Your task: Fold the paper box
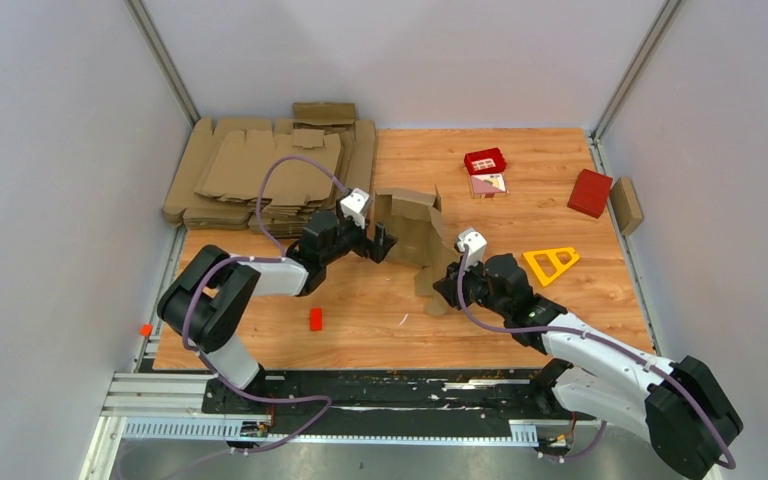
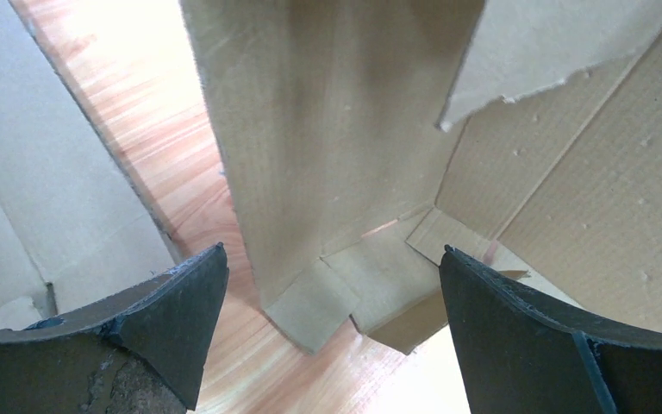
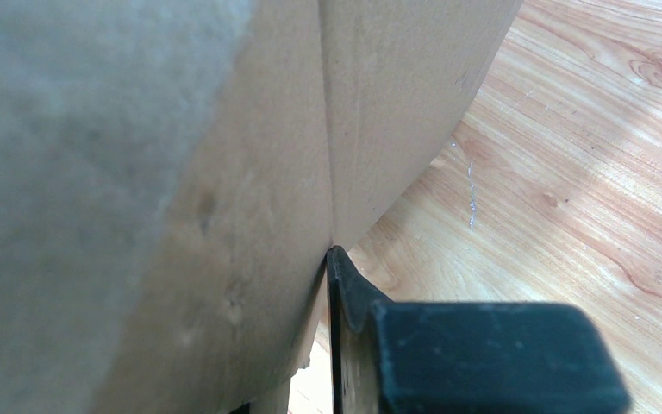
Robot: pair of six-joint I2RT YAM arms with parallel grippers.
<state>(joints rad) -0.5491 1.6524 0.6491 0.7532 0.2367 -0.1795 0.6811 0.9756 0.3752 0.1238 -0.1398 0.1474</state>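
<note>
The paper box (image 1: 412,232) is a half-formed brown cardboard piece standing on the wooden table with its flaps loose. My left gripper (image 1: 385,243) is at its left side, open. In the left wrist view the two dark fingers (image 2: 172,319) stand wide apart and the box's wall and bottom flaps (image 2: 336,198) lie just ahead of them, untouched. My right gripper (image 1: 444,285) is at the box's lower right flap. In the right wrist view the cardboard (image 3: 181,198) fills the left and presses against the inner face of the one finger (image 3: 349,297) that shows; the other finger is hidden behind it.
A pile of flat brown blanks (image 1: 260,170) lies at the back left. Two small red boxes (image 1: 485,160) (image 1: 590,192) and a cardboard piece (image 1: 626,205) sit at the back right. A yellow triangle (image 1: 552,262) lies right of my right arm, a small red piece (image 1: 316,319) near the front.
</note>
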